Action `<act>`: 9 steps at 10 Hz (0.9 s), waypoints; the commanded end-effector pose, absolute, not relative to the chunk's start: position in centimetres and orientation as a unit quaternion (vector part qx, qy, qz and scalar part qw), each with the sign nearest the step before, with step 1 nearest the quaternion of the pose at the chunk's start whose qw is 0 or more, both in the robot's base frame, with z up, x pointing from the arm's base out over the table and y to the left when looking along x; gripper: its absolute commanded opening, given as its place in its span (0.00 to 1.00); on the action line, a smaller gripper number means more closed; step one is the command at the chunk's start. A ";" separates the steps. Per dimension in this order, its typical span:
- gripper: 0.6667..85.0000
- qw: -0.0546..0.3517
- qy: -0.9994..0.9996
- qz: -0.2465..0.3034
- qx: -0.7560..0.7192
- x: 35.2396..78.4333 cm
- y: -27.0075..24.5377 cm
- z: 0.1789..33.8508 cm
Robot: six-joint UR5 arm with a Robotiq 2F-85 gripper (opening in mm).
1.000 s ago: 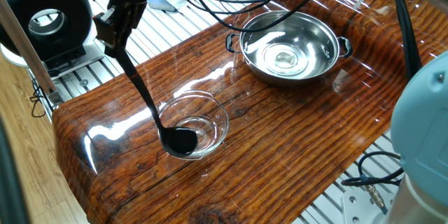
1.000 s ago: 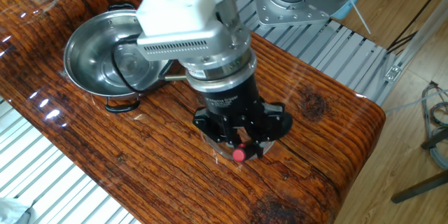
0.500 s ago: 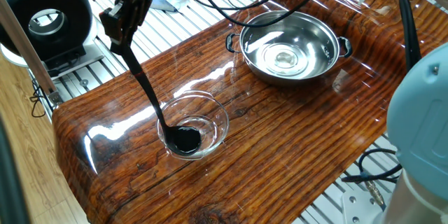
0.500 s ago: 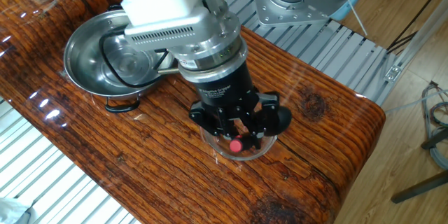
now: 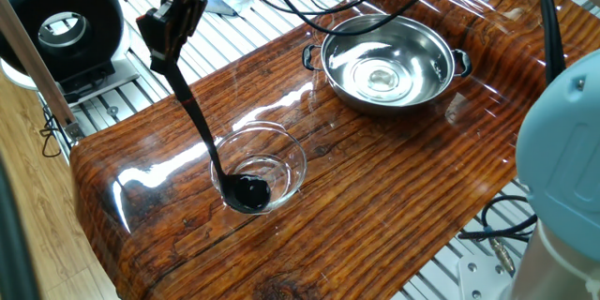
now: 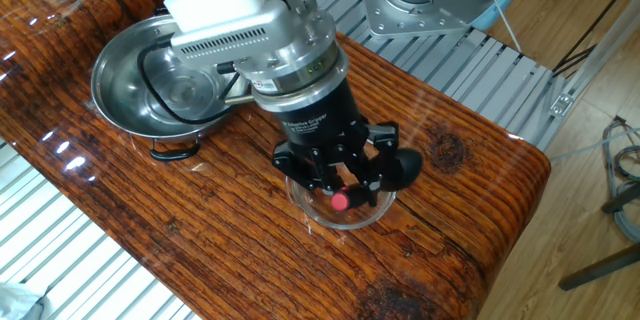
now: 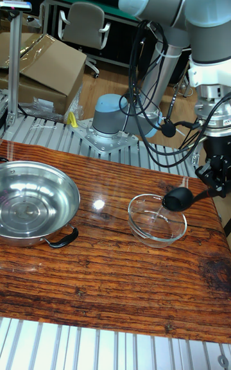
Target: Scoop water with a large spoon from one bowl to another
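Observation:
My gripper [image 5: 165, 54] is shut on the top of the large spoon's handle [image 5: 198, 124], above the table's left end. The black spoon slants down to its cup [image 5: 248, 191], which hangs above the small clear glass bowl [image 5: 291, 161]. In the tall fixed view the cup [image 7: 178, 198] is tipped sideways over that glass bowl [image 7: 149, 223]. A red mark [image 6: 340, 201] shows at the handle tip between the fingers. The steel bowl [image 5: 389, 61] with black side handles stands apart at the far right, and glints of water [image 5: 380, 78] show in its bottom.
Black cables [image 5: 309, 5] hang over the table behind the steel bowl. A round black device [image 5: 61, 23] sits off the table at the left. The robot base [image 7: 113, 117] is bolted behind the table. The wooden table edge [image 6: 520, 160] lies close to the glass bowl.
My wrist has turned and leaned, tipping the spoon's cup sideways above the glass bowl. Both bowls have stayed put.

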State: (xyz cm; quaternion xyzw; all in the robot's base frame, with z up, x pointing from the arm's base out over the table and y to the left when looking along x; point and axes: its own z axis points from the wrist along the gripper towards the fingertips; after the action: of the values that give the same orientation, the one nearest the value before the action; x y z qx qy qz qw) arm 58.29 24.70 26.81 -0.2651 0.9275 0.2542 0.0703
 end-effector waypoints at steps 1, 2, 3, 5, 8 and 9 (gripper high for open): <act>0.00 0.069 0.918 0.284 -0.268 57.7 25.2 27.4; 0.00 0.069 0.915 0.290 -0.273 57.5 25.4 27.6; 0.00 0.069 0.911 0.295 -0.278 57.3 25.4 27.6; 0.00 0.070 0.902 0.315 -0.287 56.9 25.9 27.9; 0.00 0.068 0.895 0.327 -0.295 56.4 26.2 28.4; 0.00 0.069 0.894 0.329 -0.296 56.4 26.2 28.4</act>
State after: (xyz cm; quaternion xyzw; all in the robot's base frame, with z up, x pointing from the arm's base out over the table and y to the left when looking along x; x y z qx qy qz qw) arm 56.64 25.82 27.79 -0.2913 0.9014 0.3136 0.0660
